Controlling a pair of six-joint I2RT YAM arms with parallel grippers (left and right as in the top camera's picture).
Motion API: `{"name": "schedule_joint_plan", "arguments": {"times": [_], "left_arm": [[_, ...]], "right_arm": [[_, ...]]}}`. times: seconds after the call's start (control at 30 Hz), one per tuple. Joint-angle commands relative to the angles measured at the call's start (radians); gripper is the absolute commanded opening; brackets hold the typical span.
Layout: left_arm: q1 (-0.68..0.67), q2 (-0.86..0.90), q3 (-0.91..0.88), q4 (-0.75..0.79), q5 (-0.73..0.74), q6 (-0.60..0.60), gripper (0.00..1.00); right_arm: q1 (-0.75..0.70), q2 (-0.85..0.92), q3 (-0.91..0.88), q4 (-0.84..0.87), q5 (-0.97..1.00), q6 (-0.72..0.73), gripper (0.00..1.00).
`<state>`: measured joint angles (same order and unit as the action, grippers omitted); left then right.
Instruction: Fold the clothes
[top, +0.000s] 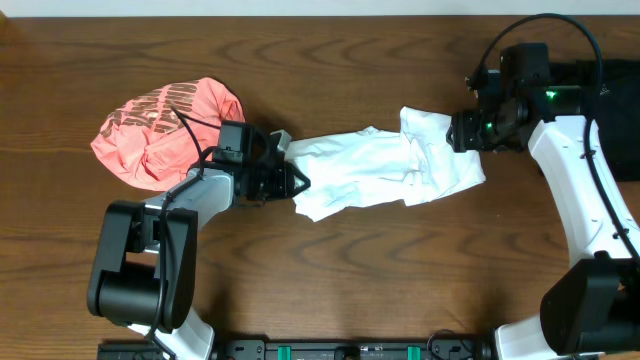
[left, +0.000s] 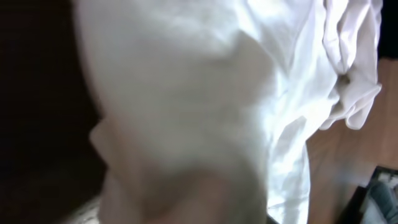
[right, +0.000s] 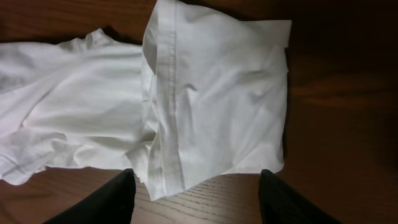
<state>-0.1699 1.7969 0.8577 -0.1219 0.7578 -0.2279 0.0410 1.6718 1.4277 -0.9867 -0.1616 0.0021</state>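
**White T-shirt strung out between the two arms, pink shirt bunched at the left**

The brown wooden table (top: 330, 290) carries everything. The white T-shirt (top: 370, 170) lies rumpled across its middle – a long crumpled band running from left of centre to right of centre, with a hemmed flap turned over at its right end. The coral-pink shirt (top: 160, 125) sits in a rounded heap at the far left, apart from the white one, with its dark lettering on top. A black garment (top: 626, 135) shows at the right edge.

The right gripper (right: 196, 177) hangs over the T-shirt's right end, its dark fingers (right: 118, 199) spread wide with nothing between them but the cloth lying flat on the table. The left gripper (top: 297, 182) meets the T-shirt's left end – blurred white fabric fills its wrist view, and its fingers are nearly closed.
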Motion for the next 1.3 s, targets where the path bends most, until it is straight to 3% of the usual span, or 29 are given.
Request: {"name": "schedule_joint_plan", "arguments": {"times": [0.0, 0.3, 0.5, 0.87, 1.03, 1.27], "left_arm": [[0.039, -0.003, 0.002, 0.003, 0.003, -0.037, 0.08], [0.192, -0.104, 0.005, -0.081, 0.044, -0.040, 0.06], [0.214, -0.197, 0.006, -0.117, 0.044, -0.050, 0.06], [0.134, -0.247, 0.039, -0.023, 0.033, -0.219, 0.06], [0.058, -0.247, 0.039, 0.081, -0.046, -0.319, 0.06], [-0.076, -0.247, 0.063, 0.140, -0.177, -0.354, 0.06]], "right_arm": [[0.005, 0.002, 0.003, -0.003, -0.007, -0.007, 0.61], [0.003, 0.002, 0.003, -0.002, -0.007, -0.007, 0.62], [0.003, 0.002, 0.003, 0.000, -0.007, -0.007, 0.62], [0.004, 0.002, 0.003, -0.011, -0.008, -0.007, 0.62], [0.005, 0.002, -0.003, -0.024, -0.008, -0.007, 0.62], [0.005, 0.002, -0.004, -0.029, -0.008, -0.007, 0.62]]}}
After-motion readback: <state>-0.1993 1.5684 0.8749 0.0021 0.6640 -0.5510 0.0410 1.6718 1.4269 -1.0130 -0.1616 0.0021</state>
